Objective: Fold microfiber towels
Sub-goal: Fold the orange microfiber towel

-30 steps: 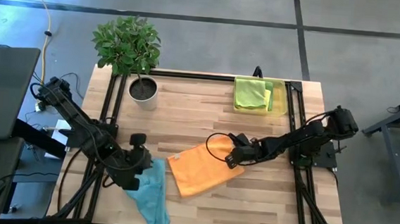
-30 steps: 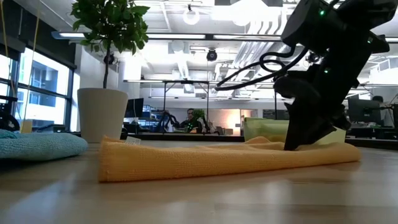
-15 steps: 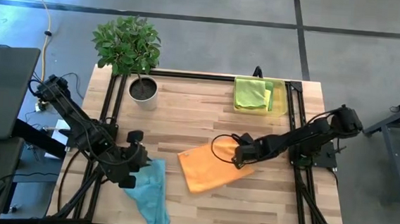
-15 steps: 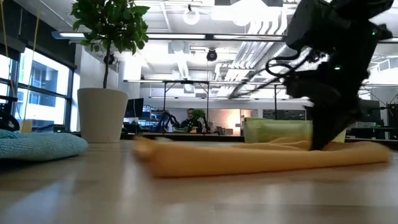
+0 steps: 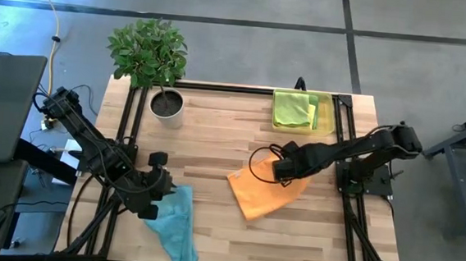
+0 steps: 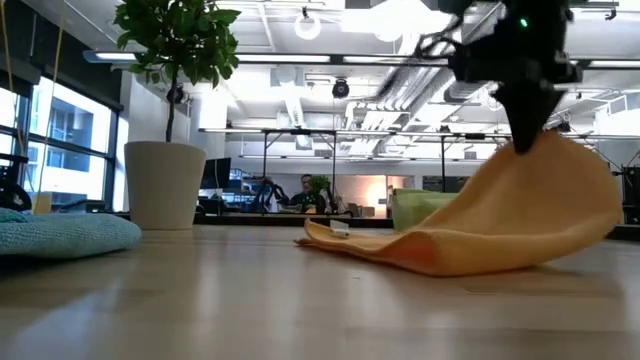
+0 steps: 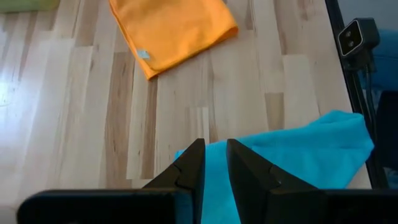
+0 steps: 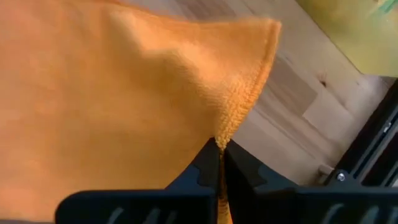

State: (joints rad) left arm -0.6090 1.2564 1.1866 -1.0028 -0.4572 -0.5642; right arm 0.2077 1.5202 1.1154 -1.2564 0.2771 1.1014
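An orange microfiber towel (image 5: 261,197) lies right of the table's middle, one side raised by my right gripper (image 5: 282,174), which is shut on it. In the low view the towel (image 6: 500,225) slopes from the gripper (image 6: 527,140) down to the table. A light blue towel (image 5: 177,229) lies crumpled at the near left. My left gripper (image 5: 159,205) hovers over its far end, fingers a narrow gap apart (image 7: 214,152), touching nothing. Folded lime green towels (image 5: 294,110) rest in a yellow tray (image 5: 331,114) at the far right. My right gripper pinches the orange towel's hemmed edge (image 8: 231,127) between its two fingers, a little way from a corner (image 8: 270,28). The fingers come from above, pointing steeply down. The held side is lifted and the towel hangs slack, its lower part and tagged end (image 6: 335,232) on the table.
A potted plant (image 5: 166,104) stands at the far left. Black frame rails (image 5: 343,142) run along the table's left and right sides. Bare wood (image 5: 216,137) lies between the plant and the tray.
My right gripper has risen and tipped steeply downward, carrying the orange towel's edge up with it. The towel first slid along the table toward the right edge. Then its right side lifted clear, while its left end stayed on the wood.
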